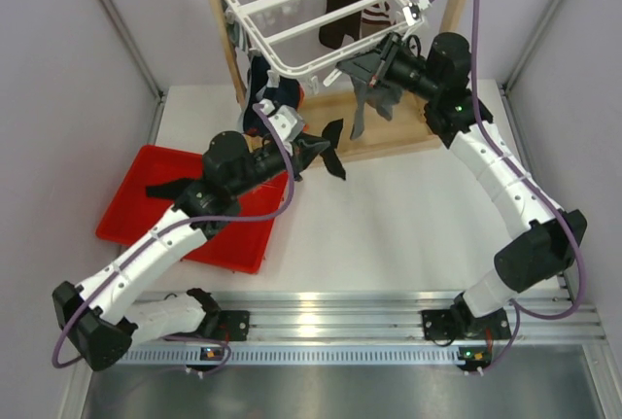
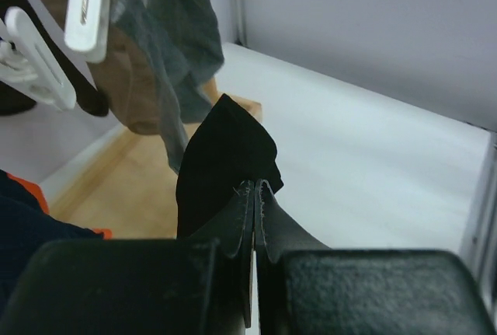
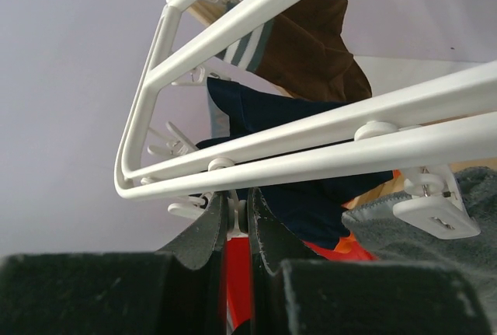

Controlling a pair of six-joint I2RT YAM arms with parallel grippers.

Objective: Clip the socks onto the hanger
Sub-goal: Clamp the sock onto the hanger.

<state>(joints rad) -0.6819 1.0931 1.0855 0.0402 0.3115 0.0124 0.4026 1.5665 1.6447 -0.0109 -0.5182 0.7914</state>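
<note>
White bench [image 1: 389, 225], lilac walls. Black sock [image 2: 229, 156] is pinched tight in the left jaws, held off the bench, near the hanger's [image 3: 311, 134] front edge and lower than its clips. Right jaws are nearly together on a white clip [image 3: 231, 225] under the front bar. That shows only from the right wrist; the top view can't resolve it.

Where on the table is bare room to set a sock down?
The white table is bare between red tray, wooden frame and right arm. Under the hanger it is crowded: hanging socks, left gripper, right gripper.
</note>
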